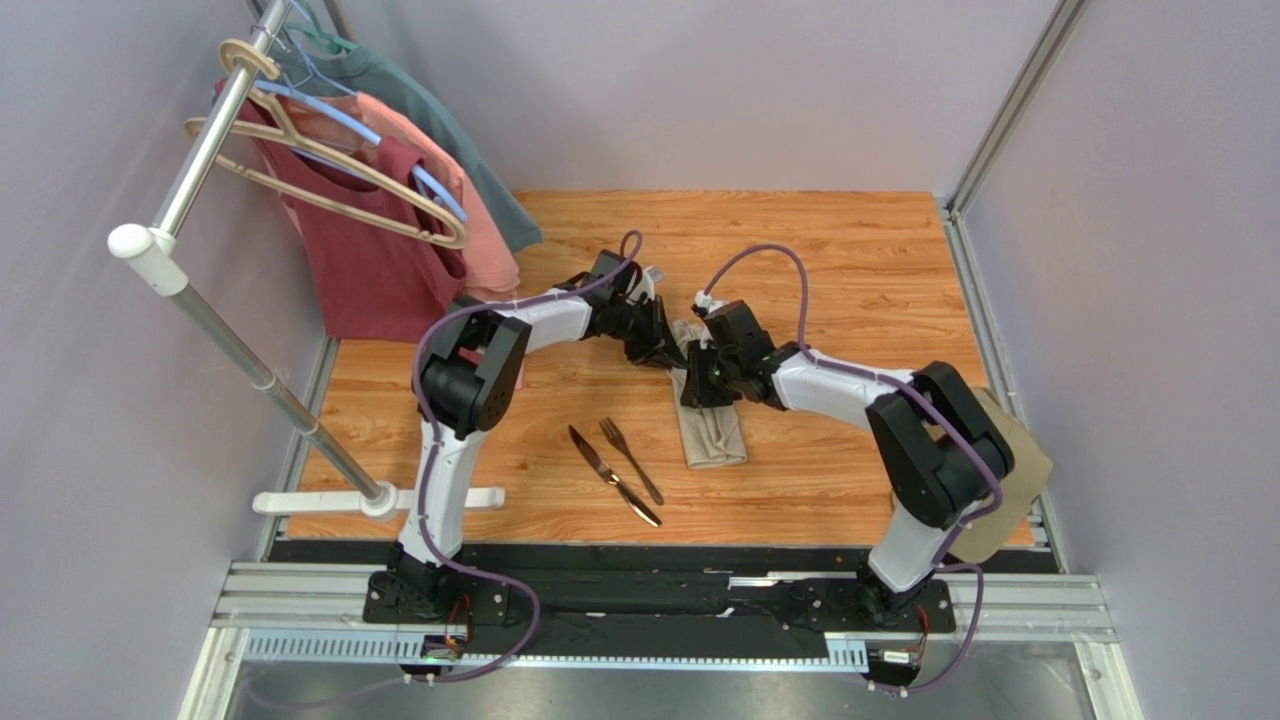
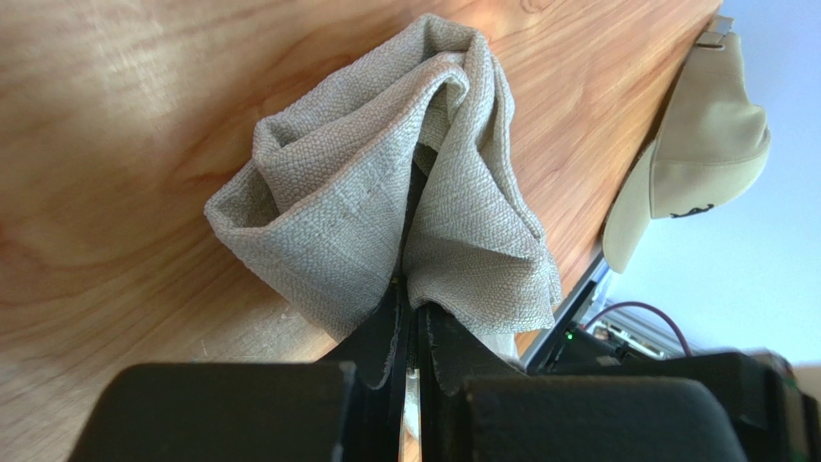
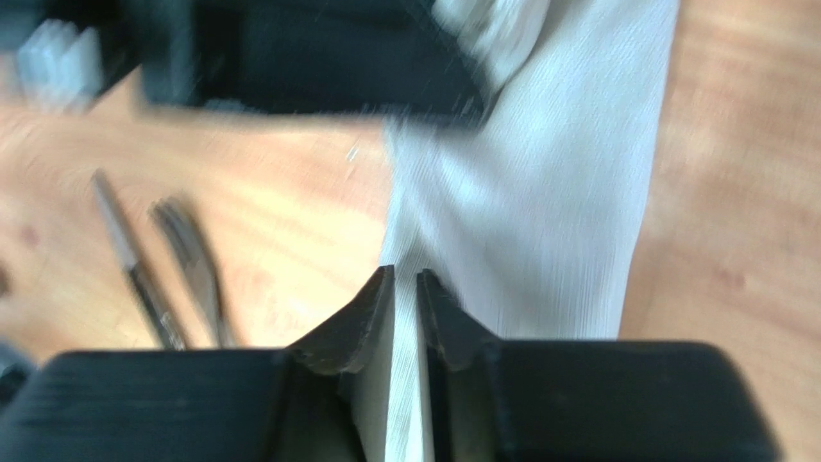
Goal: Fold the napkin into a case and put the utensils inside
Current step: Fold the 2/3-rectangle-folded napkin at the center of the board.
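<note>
Left gripper [image 2: 409, 306] clamps the napkin [image 2: 337, 202], holding it bunched for folding. Right gripper [image 3: 406, 281] jaws nearly meet; grip unclear. Fork [image 1: 633, 462] and knife [image 1: 615, 476] wait at 8 o'clock.

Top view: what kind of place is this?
Probably a robot test booth, not a home: plain walls close in a wooden table, shirts hang on a rack, and arms are bolted to a metal rail.

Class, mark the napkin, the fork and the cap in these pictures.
napkin [image 2: 328, 221]: left wrist view, on the front fold of the bunched cloth.
fork [image 1: 634, 462]: top external view, about midway along its length.
cap [image 2: 708, 144]: left wrist view, on the crown.
</note>
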